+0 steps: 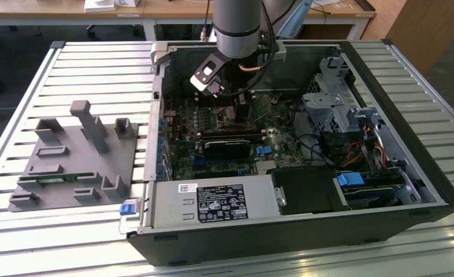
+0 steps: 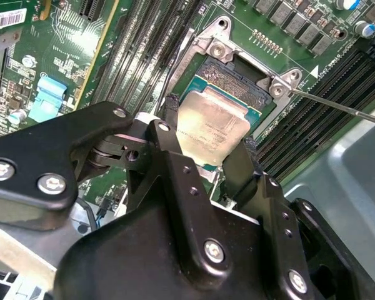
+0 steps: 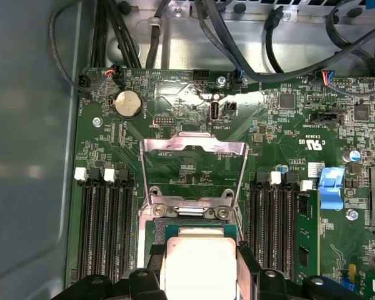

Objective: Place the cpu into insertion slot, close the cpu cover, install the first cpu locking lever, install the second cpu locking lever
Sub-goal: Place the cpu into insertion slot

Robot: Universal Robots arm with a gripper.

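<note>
My gripper (image 2: 209, 139) is shut on the cpu (image 2: 214, 119), a flat square chip with a silver-grey top. One black finger (image 2: 170, 134) sits at each of two opposite edges. The chip hangs just over the insertion slot (image 2: 228, 74), whose dark frame shows past its far edge. In the first wrist view the cpu (image 3: 200, 250) sits between the gripper (image 3: 200, 267) fingers, and the cpu cover (image 3: 194, 147) stands flipped open beyond the slot. A thin metal locking lever (image 2: 337, 104) sticks out sideways, unlatched. In the exterior view the arm (image 1: 238, 34) reaches down into the open computer case (image 1: 289, 231).
Long black memory slots (image 3: 106, 231) run along both sides of the socket. Cables (image 3: 237, 37) lie at the board's far edge. A power supply (image 1: 211, 203) and drive cage (image 1: 339, 107) crowd the case. A grey fixture (image 1: 73, 156) stands on the table at the exterior view's left.
</note>
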